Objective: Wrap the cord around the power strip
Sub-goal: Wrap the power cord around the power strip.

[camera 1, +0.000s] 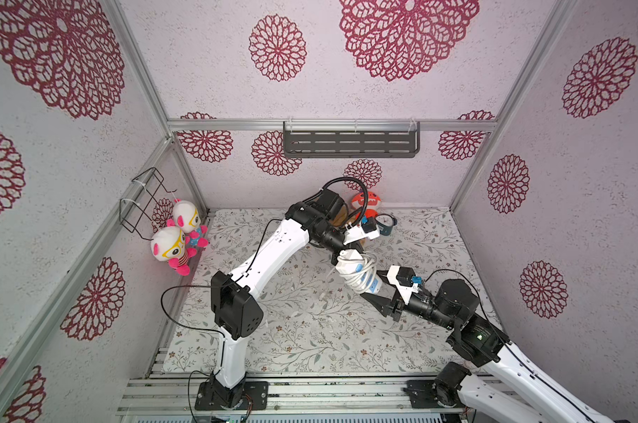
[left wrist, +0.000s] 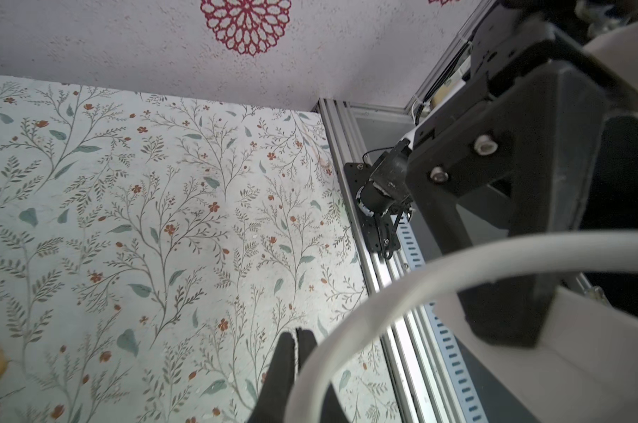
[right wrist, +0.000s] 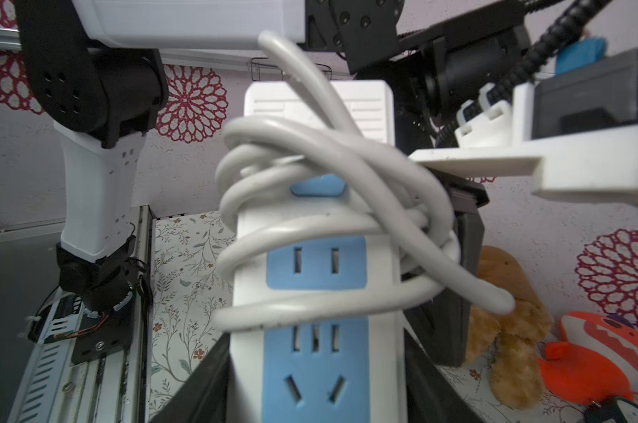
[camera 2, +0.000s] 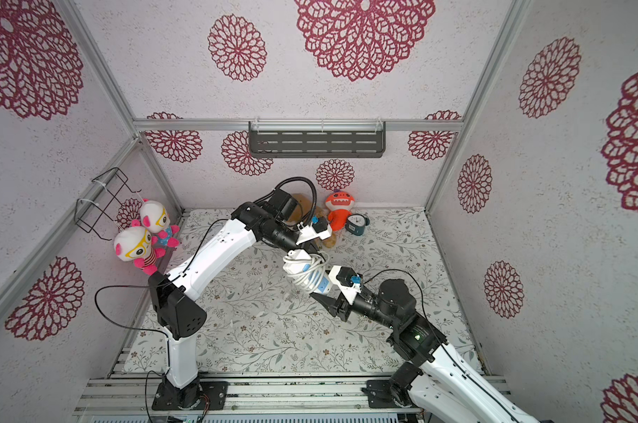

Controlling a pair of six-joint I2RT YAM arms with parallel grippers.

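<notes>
Two sets: right fingers (right wrist: 200,388) clamp power strip (right wrist: 314,370); left fingers (left wrist: 286,366) closed beside cord (right wrist: 299,310).

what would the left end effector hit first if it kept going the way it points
Probably the floral mat: beyond the shut left end effector its wrist view shows mostly mat. The cord loops close beside the tips and might get brushed first; depth is unclear.

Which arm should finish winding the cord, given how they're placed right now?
Left. The right gripper is shut on the power strip, steadying it; the left gripper, shut and seemingly empty, sits by the cord coils.
</notes>
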